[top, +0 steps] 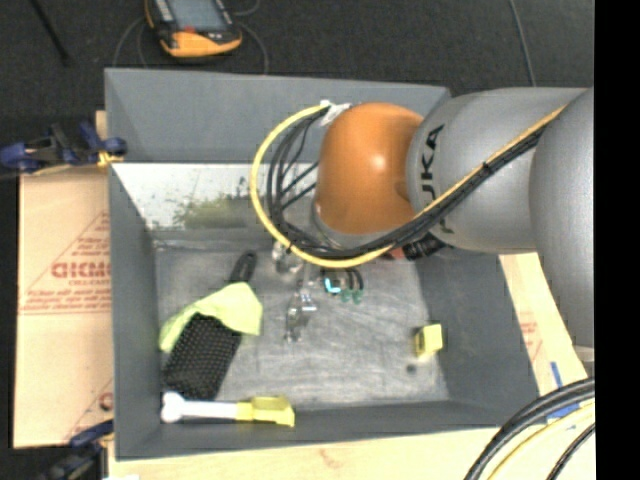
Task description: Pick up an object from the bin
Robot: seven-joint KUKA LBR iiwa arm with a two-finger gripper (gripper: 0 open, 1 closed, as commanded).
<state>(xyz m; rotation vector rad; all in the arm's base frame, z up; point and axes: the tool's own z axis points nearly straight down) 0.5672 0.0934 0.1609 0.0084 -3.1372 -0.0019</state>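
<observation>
My gripper (296, 320) hangs below the orange wrist cover over the middle of the bin floor, its tip just above bare metal. A yellow cloth (228, 308) lies a little to its left, resting partly over a black mesh-textured pad (203, 356). Up and to the left of the gripper sits a small black cylinder (243, 265). A small green and teal piece (346, 289) shows just right of the gripper, under the wrist. Nothing shows held in the gripper.
A white-handled tool with a yellow end (232, 408) lies along the front wall at the left. A small yellow block (428, 341) sits at the right of the floor. The arm and its cable loop cover the bin's back right.
</observation>
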